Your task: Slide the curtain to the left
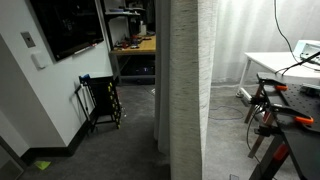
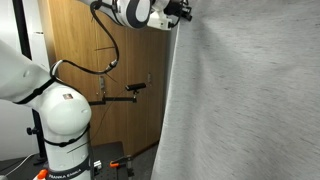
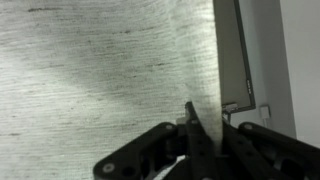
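Observation:
The curtain is a tall grey-beige ribbed fabric that hangs to the floor in the middle of the room. In an exterior view it fills the right half, and my gripper is at its upper left edge, near the top. In the wrist view the curtain fills the left and centre. My gripper has its black fingers shut on the curtain's free vertical edge, with a strip of fabric running down between them. The arm is hidden behind the curtain in the exterior view that shows the whole room.
A sheer white curtain hangs at the back. A white table with cables, clamps and a tripod stand on one side. A black rack and a dark wall screen are opposite. The robot base stands before wooden panels.

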`<state>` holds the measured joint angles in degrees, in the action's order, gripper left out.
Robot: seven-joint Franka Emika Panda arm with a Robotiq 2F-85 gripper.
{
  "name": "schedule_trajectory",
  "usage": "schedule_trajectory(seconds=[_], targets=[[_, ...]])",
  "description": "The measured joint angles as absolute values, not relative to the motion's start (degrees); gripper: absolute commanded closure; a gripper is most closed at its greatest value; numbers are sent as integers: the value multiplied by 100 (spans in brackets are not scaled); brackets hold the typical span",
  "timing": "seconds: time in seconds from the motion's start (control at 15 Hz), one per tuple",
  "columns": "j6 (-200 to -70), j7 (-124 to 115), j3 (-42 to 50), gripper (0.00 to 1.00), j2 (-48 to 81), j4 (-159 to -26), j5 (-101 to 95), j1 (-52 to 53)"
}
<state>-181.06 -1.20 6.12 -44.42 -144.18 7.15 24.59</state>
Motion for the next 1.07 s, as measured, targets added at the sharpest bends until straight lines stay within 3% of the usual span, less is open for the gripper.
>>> schedule_trajectory(seconds=[1.07], targets=[[-18105,-364,-1565,99,-4755,-13962,716,1315]])
